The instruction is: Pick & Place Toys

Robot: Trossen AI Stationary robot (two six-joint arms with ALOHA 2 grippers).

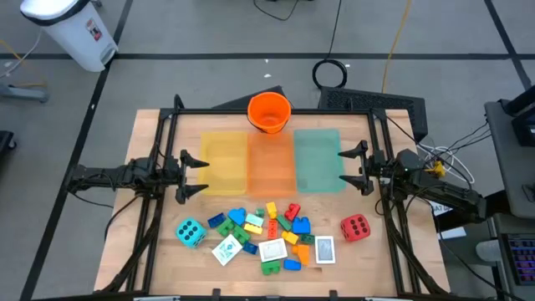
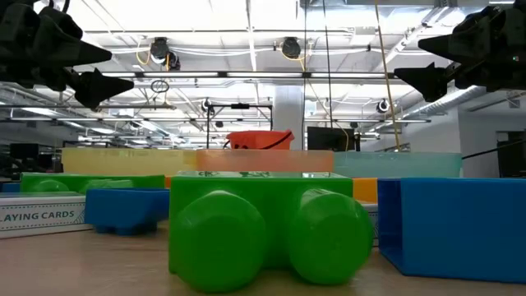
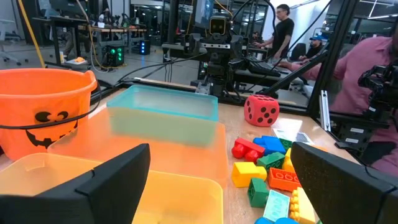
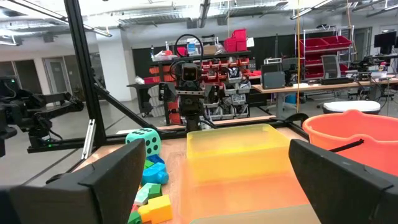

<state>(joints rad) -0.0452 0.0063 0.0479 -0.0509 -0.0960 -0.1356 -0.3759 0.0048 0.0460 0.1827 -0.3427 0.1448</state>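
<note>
Leftmost, the left gripper (image 1: 194, 176) hangs above the table's left edge, just beside the yellow tray (image 1: 224, 163), its fingers spread wide and grasping nothing; near the front edge on that side sits the teal die (image 1: 190, 232), apart from the rest; next come a white card pack (image 1: 227, 249) lying tilted and then the heap of multicoloured bricks (image 1: 267, 227), blue, green, yellow, red and orange pieces crowded together at the front middle of the wooden table (image 1: 150, 251); two more card packs lie among and beside them, one (image 1: 273, 250) in the heap and one (image 1: 324, 249) at its right edge; behind the heap the three flat trays stand side by side, yellow, then the orange tray (image 1: 271, 163), then the green tray (image 1: 318, 159), with the orange bucket (image 1: 269, 112) at the back edge touching the middle one; farther right the red die (image 1: 354, 227) rests alone near the front; last, the right gripper (image 1: 354, 170) hovers just beside the green tray, fingers likewise released and empty; seen from table height, a green brick (image 2: 271, 228) fills the foreground.
</note>
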